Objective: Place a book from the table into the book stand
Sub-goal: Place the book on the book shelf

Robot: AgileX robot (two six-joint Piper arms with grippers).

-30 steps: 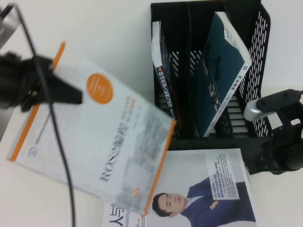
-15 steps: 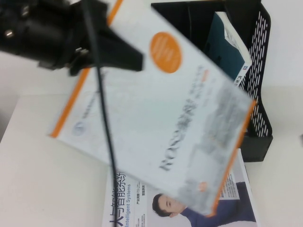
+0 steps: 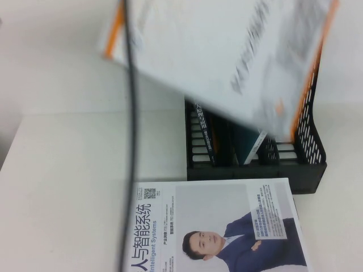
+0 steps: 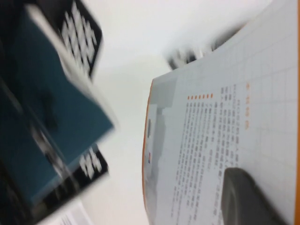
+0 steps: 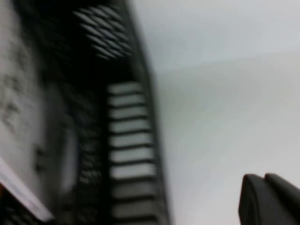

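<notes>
Left pincer (image 4: 248,197) grips book (image 3: 238,51) above stand (image 3: 309,153) — right pincer (image 5: 269,199) closed.

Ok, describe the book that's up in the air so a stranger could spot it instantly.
Find the black book stand at the table's far side. The book hangs tilted above it, off the table. Its orange edging and white cover distinguish it from the portrait book lying flat in front.

A thin black cable (image 3: 131,141) hangs down; the left end effector (image 4: 248,197) shows a rounded dark-grey finger, the right end effector (image 5: 269,199) matte black pads.
</notes>
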